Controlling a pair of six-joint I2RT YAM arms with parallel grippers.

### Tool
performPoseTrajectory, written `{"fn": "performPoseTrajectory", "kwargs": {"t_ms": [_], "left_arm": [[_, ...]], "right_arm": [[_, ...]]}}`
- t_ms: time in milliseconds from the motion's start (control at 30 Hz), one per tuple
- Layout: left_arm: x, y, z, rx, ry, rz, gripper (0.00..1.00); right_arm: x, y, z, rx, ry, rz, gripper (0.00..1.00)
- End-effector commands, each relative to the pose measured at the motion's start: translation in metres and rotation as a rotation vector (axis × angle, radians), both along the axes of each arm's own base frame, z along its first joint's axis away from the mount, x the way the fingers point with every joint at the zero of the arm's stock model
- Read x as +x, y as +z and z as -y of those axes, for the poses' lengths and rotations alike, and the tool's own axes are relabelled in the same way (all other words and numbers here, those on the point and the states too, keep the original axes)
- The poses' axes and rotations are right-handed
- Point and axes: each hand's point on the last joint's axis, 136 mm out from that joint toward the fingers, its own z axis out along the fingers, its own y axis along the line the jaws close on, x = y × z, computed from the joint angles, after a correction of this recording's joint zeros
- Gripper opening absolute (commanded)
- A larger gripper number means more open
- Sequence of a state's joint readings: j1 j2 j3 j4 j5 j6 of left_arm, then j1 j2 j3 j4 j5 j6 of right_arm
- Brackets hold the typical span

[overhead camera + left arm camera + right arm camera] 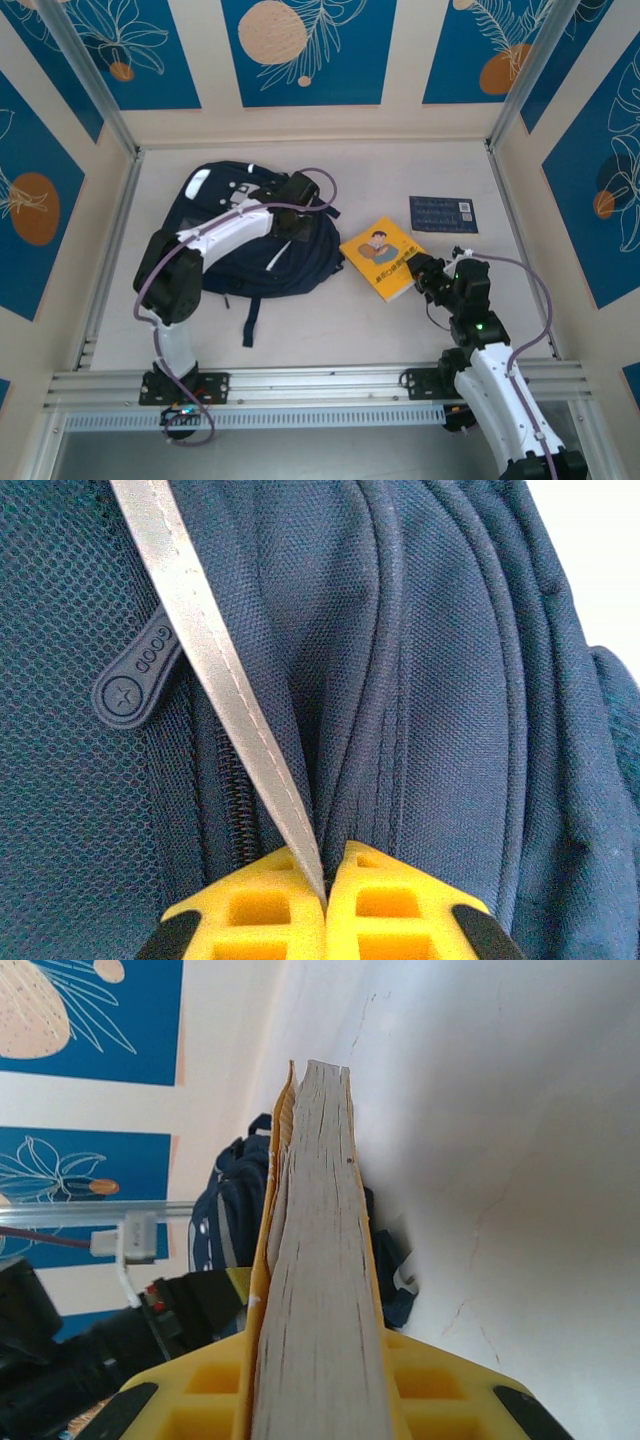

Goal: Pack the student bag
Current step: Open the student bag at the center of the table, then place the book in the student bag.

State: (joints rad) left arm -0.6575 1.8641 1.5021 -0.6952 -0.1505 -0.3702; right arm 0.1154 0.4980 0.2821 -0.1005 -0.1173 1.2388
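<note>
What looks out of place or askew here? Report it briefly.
The left pincer pinches the student bag's reflective stripe, while the zipper pull lies untouched beside it: an odd grip for opening a pocket. The right pincer holds the yellow book by its edge. Nothing looks spilled or damaged.

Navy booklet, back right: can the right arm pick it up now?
Probably not yet: the right gripper is shut on the yellow book. The navy booklet lies uncovered just beyond, so the way itself looks free.
</note>
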Motion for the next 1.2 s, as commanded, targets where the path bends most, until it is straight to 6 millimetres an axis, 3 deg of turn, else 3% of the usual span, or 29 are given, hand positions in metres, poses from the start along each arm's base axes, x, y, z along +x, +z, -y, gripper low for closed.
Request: {"fn": "performPoseTrajectory", "kwargs": {"t_ms": [0,300,500,667,833,1000,1167], "left_arm": [[-0.015,0.07,0.01,-0.109,-0.126,0.044,0.0],[-0.061,0.188,0.002,-0.262,-0.327,0.23,0.0],[-0.076,0.237,-0.015,-0.353,-0.35,0.332,0.0],[-0.073,0.252,-0.018,-0.453,-0.304,0.327,0.0],[-0.067,0.251,-0.012,-0.538,-0.27,0.293,0.0],[-0.07,0.256,-0.001,-0.625,-0.296,0.277,0.0],[-0.073,0.251,0.004,-0.654,-0.307,0.252,0.0]], "right_arm": [[0.001,0.054,-0.012,-0.031,0.101,0.167,0.0],[-0.016,0.085,-0.049,0.017,0.327,0.271,0.0],[-0.031,0.09,-0.081,0.024,0.467,0.31,0.0],[-0.037,0.089,-0.104,0.005,0.529,0.332,0.0],[-0.031,0.089,-0.121,0.037,0.541,0.32,0.0],[-0.013,0.083,-0.129,0.078,0.482,0.271,0.0],[0.009,0.09,-0.138,0.083,0.448,0.25,0.0]]}}
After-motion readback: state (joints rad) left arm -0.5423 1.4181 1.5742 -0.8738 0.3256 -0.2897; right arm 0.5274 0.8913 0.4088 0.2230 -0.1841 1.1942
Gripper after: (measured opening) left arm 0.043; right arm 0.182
